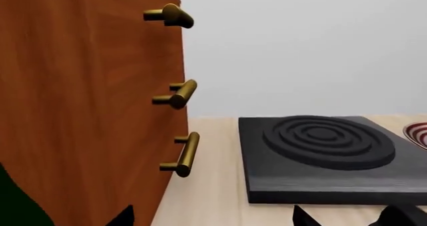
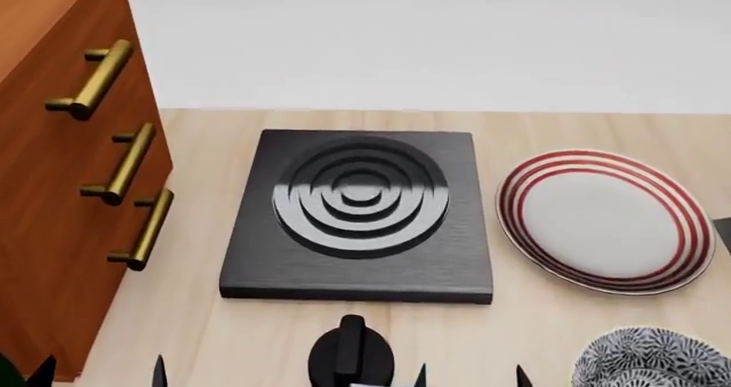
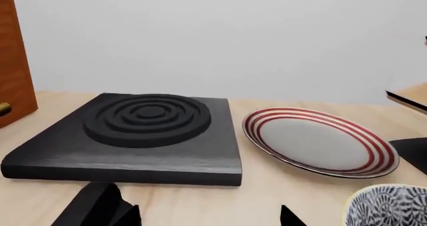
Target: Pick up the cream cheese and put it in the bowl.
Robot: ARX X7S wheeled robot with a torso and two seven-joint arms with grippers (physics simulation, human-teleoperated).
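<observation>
Cream cheese nowhere in view. Bowl just right of the right gripper, whose jaws look spread wide; left gripper too, holding nothing. Risk: groping blind, bumping the plate ahead.

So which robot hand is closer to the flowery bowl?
The right one. The bowl sits just beside the right gripper in its wrist view; the left gripper is over by the wooden cabinet, bowl not visible.
</observation>
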